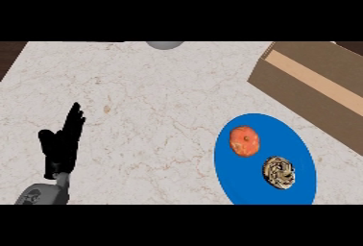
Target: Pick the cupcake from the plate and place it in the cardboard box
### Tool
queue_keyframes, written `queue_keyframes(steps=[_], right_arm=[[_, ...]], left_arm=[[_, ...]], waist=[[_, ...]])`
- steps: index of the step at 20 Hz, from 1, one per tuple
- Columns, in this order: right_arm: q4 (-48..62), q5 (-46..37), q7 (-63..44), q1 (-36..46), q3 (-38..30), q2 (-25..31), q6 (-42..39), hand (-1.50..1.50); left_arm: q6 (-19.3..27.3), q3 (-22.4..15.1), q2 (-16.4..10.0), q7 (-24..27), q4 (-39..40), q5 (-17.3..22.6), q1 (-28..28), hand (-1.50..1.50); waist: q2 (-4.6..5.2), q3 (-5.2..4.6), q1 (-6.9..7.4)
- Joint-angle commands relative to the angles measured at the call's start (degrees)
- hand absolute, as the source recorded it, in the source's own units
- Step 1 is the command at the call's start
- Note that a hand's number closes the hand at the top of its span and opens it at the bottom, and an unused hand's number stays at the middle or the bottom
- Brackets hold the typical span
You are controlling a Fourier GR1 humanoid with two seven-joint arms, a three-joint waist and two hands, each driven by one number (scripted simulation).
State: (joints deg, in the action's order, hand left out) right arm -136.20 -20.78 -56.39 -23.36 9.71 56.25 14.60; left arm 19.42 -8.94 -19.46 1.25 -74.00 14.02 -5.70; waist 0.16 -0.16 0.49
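Note:
A blue plate [241,180] lies at the lower right of the marble counter. On it sit a brown-and-cream swirled cupcake [279,172] toward the near right and an orange round item [245,141] just beyond it to the left. The cardboard box [319,86] stands at the upper right, behind the plate. My left hand [62,144] rests at the lower left with fingers straight and pointing up, holding nothing, far from the plate. My right hand does not show.
A grey rounded object [165,44] peeks in at the counter's far edge, top centre. Dark wood [8,55] shows past the counter's upper left corner. Bare marble lies between my left hand and the plate.

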Motion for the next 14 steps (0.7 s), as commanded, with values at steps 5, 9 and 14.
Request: queue_keyframes(steps=[5,9,14], right_arm=[[-2.27,-1.02,-19.34,12.78,10.36,-3.72,-9.67,-1.50],[0.76,-1.44,-23.09,20.50,13.65,-8.49,-11.77,-1.50],[3.51,-5.41,-26.03,23.22,16.92,-12.89,-12.97,-1.50]], left_arm=[[-0.14,0.45,2.96,2.71,4.98,-1.74,-2.67,0.00],[1.39,-0.42,3.76,0.64,1.88,-2.90,-0.25,0.00],[-0.49,0.55,1.42,-0.15,-0.62,-2.77,1.04,0.00]], waist=[[0.15,0.00,0.11],[0.02,0.04,0.39],[-0.10,0.03,0.41]])
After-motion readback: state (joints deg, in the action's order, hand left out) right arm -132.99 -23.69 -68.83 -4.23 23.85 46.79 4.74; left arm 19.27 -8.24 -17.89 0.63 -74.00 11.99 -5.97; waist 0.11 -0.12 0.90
